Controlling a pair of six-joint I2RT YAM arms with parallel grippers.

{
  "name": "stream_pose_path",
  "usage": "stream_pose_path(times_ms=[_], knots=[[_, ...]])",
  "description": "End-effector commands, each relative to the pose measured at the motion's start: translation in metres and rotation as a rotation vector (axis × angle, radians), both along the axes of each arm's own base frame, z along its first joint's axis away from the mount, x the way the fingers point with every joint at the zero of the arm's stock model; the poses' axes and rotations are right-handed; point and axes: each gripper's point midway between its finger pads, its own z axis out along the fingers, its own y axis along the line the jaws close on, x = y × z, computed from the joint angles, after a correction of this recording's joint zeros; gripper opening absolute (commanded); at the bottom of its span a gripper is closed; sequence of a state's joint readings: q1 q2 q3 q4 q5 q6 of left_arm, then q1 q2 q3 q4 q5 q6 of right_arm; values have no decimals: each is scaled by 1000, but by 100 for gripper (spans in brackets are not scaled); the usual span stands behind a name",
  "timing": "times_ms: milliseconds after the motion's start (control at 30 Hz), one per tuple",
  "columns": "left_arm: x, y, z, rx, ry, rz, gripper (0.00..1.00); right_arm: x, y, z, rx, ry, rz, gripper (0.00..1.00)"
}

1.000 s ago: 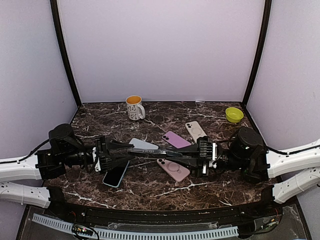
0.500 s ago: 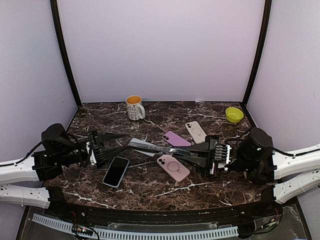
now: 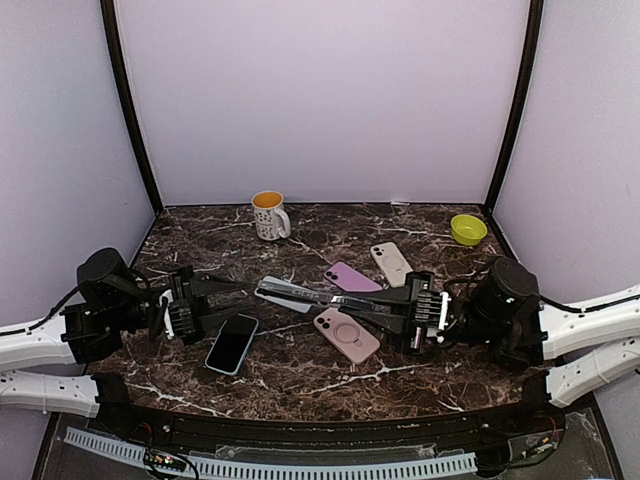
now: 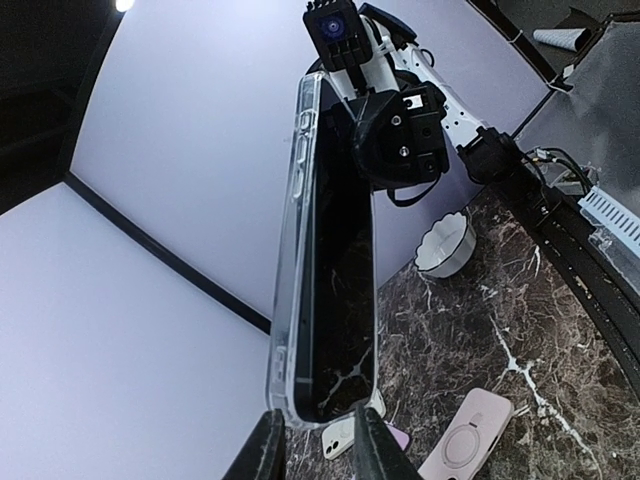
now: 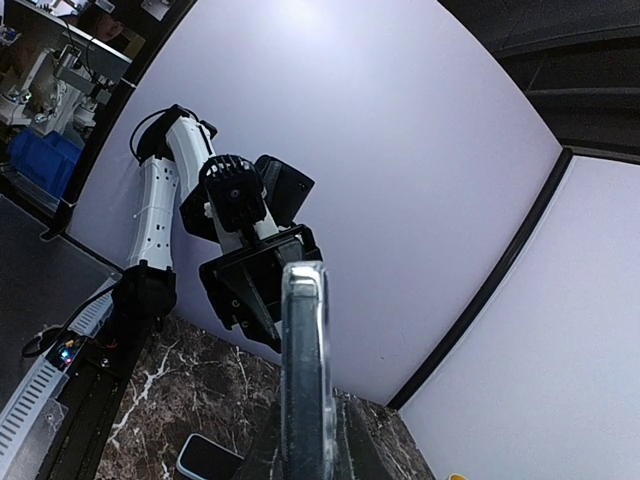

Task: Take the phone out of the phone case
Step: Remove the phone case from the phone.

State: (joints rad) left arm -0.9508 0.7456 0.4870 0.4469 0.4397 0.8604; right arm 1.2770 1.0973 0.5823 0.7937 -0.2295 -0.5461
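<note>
A dark phone in a clear case [image 3: 290, 293] hangs level above the table, between the two arms. My right gripper [image 3: 360, 302] is shut on its right end; in the right wrist view the cased phone [image 5: 303, 370] stands edge-on between my fingers [image 5: 308, 445]. My left gripper [image 3: 243, 298] is partly open, just left of the phone's free end. In the left wrist view the phone [image 4: 335, 300] shows its dark screen with the clear case rim on its left. Its end sits just beyond my spread fingertips [image 4: 318, 445], spanning the gap between them.
On the marble table [image 3: 300, 385] lie a light blue phone [image 3: 232, 343], a pink case with a ring [image 3: 347, 335], a purple phone [image 3: 352, 277] and a beige phone [image 3: 391, 262]. A mug [image 3: 269, 214] and a green bowl [image 3: 468, 229] stand at the back.
My left gripper has closed a little and moved slightly to the left. My right gripper keeps the phone; it pulled right, then came slightly back.
</note>
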Motion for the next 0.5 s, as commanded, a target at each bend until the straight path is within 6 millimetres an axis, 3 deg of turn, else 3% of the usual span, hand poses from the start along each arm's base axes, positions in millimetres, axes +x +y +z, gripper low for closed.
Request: stream_pose_path(times_ms=[0,467], knots=[[-10,-1,-1,4,23,-62,27,-6,-11,47,166,-62,-2,0],[-8,-3,-7,23,34,-64,26,-15,-4,44,149,-62,64,0]])
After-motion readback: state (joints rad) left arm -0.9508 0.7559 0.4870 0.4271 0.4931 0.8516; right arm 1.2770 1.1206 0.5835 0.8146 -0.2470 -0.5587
